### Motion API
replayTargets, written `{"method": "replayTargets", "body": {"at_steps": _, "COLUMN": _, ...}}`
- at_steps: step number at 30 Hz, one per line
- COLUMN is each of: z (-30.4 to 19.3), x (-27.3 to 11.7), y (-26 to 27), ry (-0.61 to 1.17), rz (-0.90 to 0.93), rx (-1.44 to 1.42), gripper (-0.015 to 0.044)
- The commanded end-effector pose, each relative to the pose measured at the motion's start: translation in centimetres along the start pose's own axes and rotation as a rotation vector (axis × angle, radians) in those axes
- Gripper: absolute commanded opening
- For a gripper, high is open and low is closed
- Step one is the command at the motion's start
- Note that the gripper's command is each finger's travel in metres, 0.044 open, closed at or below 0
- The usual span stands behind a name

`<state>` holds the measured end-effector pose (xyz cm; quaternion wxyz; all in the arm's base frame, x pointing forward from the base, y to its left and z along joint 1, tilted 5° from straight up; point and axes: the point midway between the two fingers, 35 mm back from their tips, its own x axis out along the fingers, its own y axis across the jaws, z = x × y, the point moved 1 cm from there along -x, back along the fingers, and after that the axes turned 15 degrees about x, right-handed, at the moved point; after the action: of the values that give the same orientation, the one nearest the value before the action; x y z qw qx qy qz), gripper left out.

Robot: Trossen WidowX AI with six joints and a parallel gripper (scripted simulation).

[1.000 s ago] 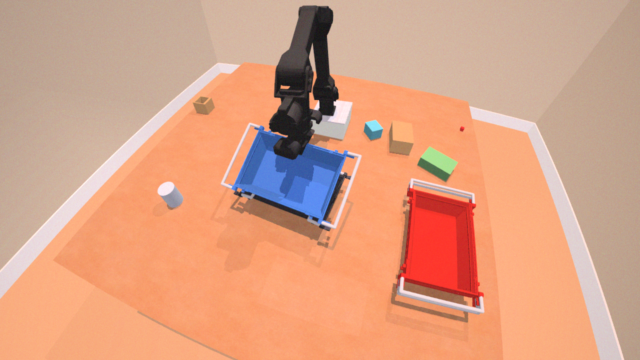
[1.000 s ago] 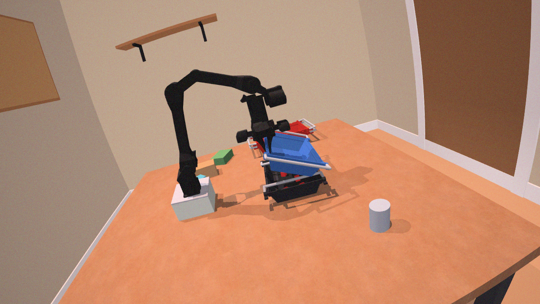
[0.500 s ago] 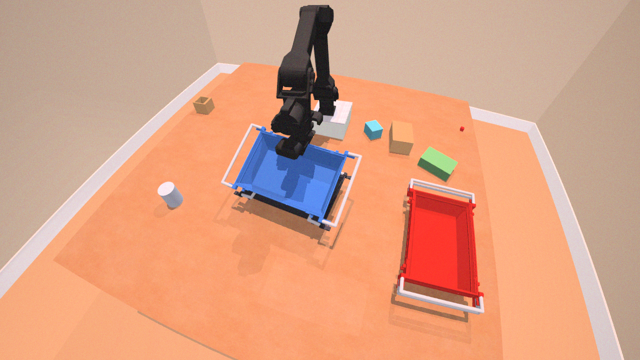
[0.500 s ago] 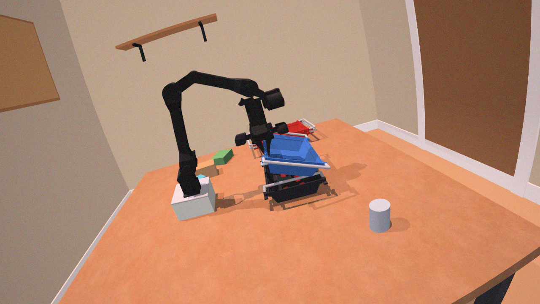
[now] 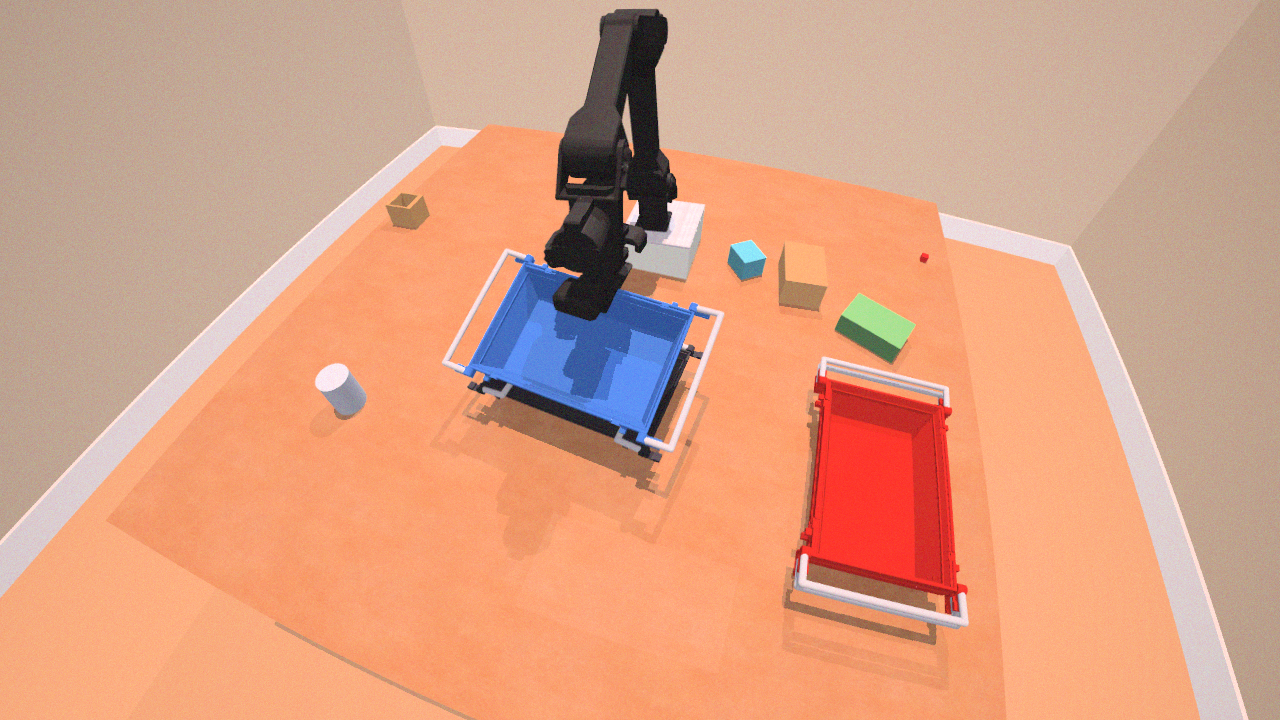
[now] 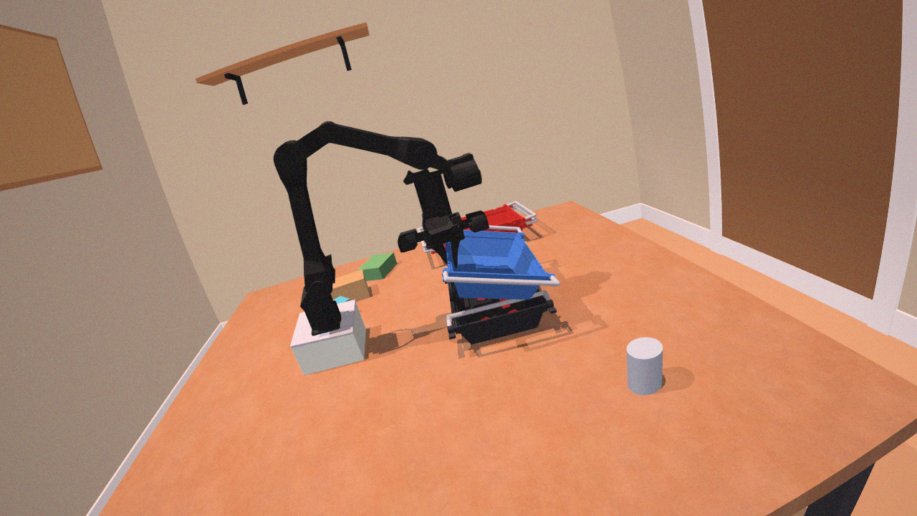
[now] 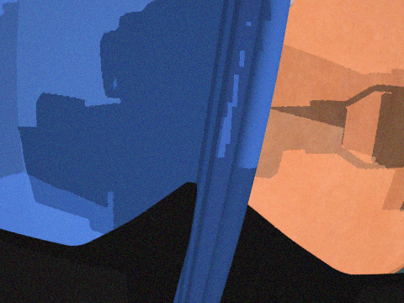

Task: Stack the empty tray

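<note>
The empty blue tray [image 5: 537,358] [image 6: 493,289] [image 7: 76,50] is over the loaded black tray [image 5: 572,414] [image 6: 506,324], tilted, its gripper side higher. My gripper [image 6: 446,256] [image 7: 204,195] is shut on the blue tray's long wall on the base side. Its own two bars are swung out. One bar [image 6: 500,307] of the black tray runs across its top near one end; short pieces of bars show at both ends in the top view, turned inward. The blue tray hides the rest. A few red blocks [image 6: 485,318] show inside the black tray. Whether the blue tray touches the bars cannot be told.
A red tray [image 5: 881,483] [image 6: 506,216] with its bars out stands to the right in the top view. A grey cylinder [image 5: 341,390] [image 6: 644,365] stands left. Green [image 5: 875,324], orange [image 5: 802,273] and cyan [image 5: 746,259] blocks stand near the white base block [image 5: 666,259].
</note>
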<state>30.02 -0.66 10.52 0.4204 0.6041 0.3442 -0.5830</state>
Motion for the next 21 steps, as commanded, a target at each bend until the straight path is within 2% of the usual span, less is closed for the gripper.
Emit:
{"method": "replayTargets", "body": {"at_steps": 1, "z": 0.11, "x": 0.65, "y": -0.41, "ry": -0.005, "rz": -0.02, "rx": -0.002, "gripper": 0.0}}
{"method": "replayTargets", "body": {"at_steps": 21, "z": 0.13, "x": 0.81, "y": -0.47, "ry": -0.005, "rz": -0.02, "rx": -0.002, "gripper": 0.0}}
